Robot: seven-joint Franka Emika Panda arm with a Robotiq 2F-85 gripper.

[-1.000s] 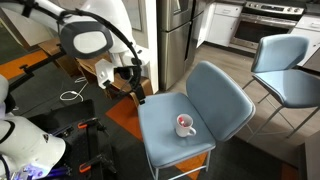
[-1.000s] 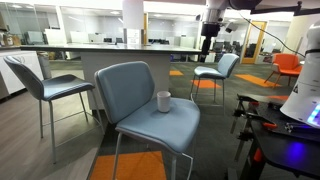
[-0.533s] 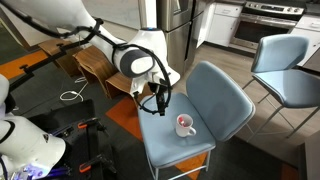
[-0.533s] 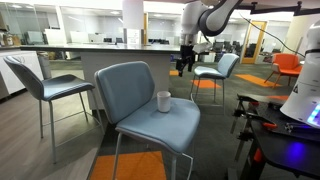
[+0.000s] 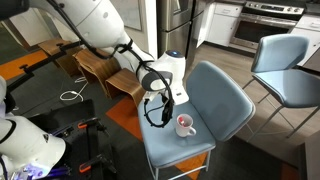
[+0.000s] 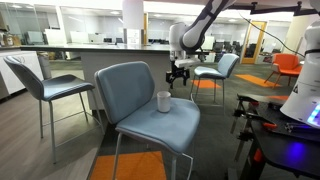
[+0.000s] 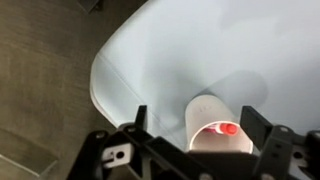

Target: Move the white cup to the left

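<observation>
**Pincer wide open over the cup, nothing grabbed**

The white cup sits upright on the tabletop, which here is really a blue-grey chair seat. It's roughly mid-seat, and you can see a red object inside from above. The pincer hangs in the air over the seat, up and off to the side of the cup, not touching it. In the wrist view the two fingers are spread wide with the cup showing between them lower down. So it's released and holding nothing.
</observation>
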